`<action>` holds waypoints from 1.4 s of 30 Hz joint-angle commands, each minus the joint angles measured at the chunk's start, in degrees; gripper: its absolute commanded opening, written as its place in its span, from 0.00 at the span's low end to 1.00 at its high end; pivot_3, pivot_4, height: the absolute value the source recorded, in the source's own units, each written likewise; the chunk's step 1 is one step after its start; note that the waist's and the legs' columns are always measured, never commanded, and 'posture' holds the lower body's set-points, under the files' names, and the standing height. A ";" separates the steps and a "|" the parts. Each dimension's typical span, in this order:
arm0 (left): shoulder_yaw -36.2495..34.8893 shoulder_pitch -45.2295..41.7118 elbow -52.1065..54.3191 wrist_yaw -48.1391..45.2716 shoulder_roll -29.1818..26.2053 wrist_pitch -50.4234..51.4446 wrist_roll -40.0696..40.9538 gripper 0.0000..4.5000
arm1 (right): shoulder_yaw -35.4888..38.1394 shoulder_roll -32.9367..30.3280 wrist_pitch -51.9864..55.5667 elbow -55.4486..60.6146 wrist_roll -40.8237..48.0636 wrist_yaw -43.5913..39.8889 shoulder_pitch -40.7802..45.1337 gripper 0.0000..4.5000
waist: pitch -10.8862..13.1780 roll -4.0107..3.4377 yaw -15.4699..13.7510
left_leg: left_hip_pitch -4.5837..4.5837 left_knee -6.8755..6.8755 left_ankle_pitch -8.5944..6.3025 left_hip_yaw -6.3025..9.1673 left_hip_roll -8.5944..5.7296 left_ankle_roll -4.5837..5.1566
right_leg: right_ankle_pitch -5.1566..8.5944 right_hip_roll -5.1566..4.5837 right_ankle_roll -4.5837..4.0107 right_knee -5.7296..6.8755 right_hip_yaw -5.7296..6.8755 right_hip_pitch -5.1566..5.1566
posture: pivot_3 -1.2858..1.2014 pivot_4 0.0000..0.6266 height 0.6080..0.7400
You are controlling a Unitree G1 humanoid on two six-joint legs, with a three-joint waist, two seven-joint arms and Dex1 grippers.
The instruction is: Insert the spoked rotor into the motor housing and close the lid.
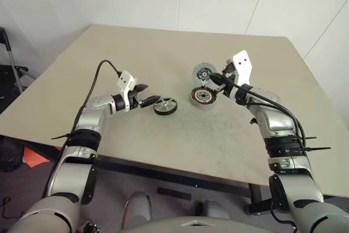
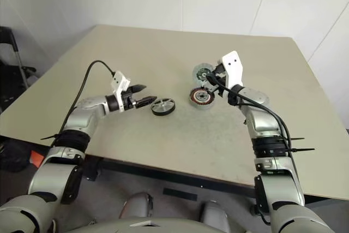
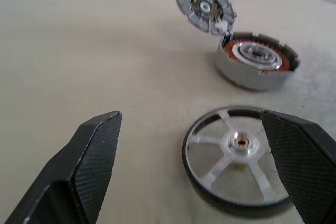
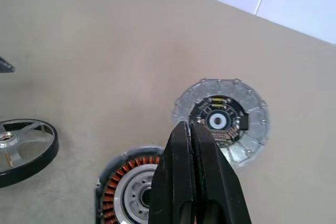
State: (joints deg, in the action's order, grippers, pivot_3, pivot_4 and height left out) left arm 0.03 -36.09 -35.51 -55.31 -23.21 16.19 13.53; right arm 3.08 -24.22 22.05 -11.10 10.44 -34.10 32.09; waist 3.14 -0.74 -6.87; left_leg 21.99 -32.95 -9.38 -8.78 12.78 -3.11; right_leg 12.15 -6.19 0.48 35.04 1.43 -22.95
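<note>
left gripper (image 1: 147,94) spread wide and empty just beside the rotor (image 1: 165,106), lying flat straight ahead of the fingers, nearer this arm than the right gripper (image 4: 190,129), pinched shut and empty near the lid (image 1: 203,73) tilted up behind the housing (image 1: 203,97).

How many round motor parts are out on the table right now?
3. The spoked rotor lies flat near the left tool. The motor housing sits beside it. The lid is tilted up near the right tool.
</note>
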 commanded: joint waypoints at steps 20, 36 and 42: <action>-11.37 -0.25 3.34 13.59 7.53 48.58 15.03 1.00 | 1.26 0.31 1.39 3.66 0.90 1.74 -1.32 0.01 | -0.03 -0.05 -0.36 | -0.13 0.00 0.02 0.00 -0.12 -0.03 | 0.00 -0.03 -0.01 0.00 0.01 0.21 | 0.52 0.00 1.00; -22.86 -3.50 -8.31 22.73 16.05 58.86 21.46 1.00 | 0.87 0.79 0.79 3.44 0.39 2.07 -1.90 0.01 | -0.18 -0.23 -1.76 | -0.62 0.02 -0.55 0.02 -1.32 0.93 | 0.21 -1.08 0.29 -0.55 0.00 1.27 | 0.52 0.00 1.00; -23.59 -4.75 -8.90 23.94 18.40 59.35 22.52 1.00 | 0.60 1.00 0.52 3.51 0.16 2.13 -2.09 0.01 | -0.18 -0.23 -2.08 | -0.62 0.02 -0.56 0.11 -1.42 0.94 | 0.37 -1.21 0.56 -0.63 0.02 1.49 | 0.52 0.00 1.00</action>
State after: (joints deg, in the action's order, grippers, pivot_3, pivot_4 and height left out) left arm -25.66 -42.09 -40.24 -32.26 -8.36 71.72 35.96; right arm 3.71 -23.24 23.77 -10.17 10.33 -32.29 29.47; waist 2.97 -0.96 -8.96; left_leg 21.38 -32.92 -9.94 -8.66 11.35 -2.17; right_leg 12.53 -7.40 1.06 34.39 1.46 -21.42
